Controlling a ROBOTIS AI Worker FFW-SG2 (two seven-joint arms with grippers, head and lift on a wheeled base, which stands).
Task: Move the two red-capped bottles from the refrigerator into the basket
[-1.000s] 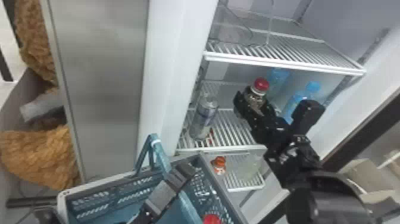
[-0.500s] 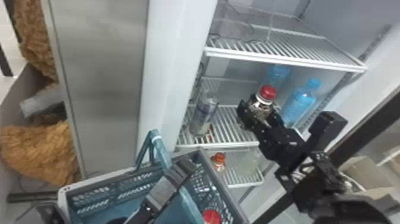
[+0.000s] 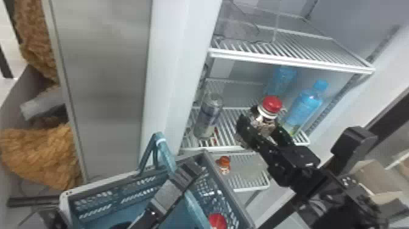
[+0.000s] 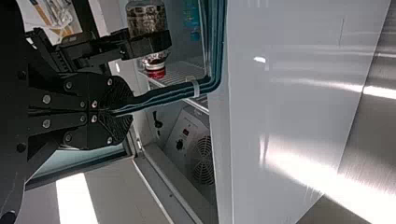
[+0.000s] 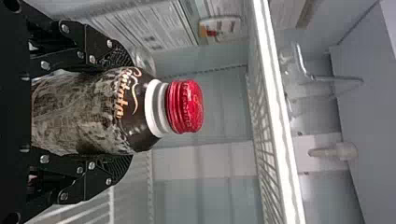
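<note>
In the head view my right gripper (image 3: pixel 262 125) is shut on a dark, red-capped bottle (image 3: pixel 266 117), upright in front of the refrigerator's middle shelf. The right wrist view has this bottle (image 5: pixel 93 112) between both fingers of the right gripper (image 5: pixel 122 113), its cap beyond the tips. Another red cap (image 3: pixel 217 221) shows inside the basket (image 3: pixel 105 195), near its right wall. My left gripper (image 3: pixel 192 169) is at the basket's blue handle; in the left wrist view the left gripper (image 4: pixel 122 112) is shut on that handle (image 4: pixel 173 91).
On the refrigerator's middle shelf (image 3: pixel 231 121) stand a silver can (image 3: pixel 208 115) and blue bottles (image 3: pixel 305 106). Above it runs the upper shelf's front edge (image 3: pixel 289 61). An orange-capped bottle (image 3: pixel 224 164) stands lower down, just right of the basket. The refrigerator's white frame (image 3: pixel 179 76) rises behind the basket.
My right gripper, with the red-capped bottle in it, has shifted slightly right and then down in the head view. The left gripper and basket have barely moved.
</note>
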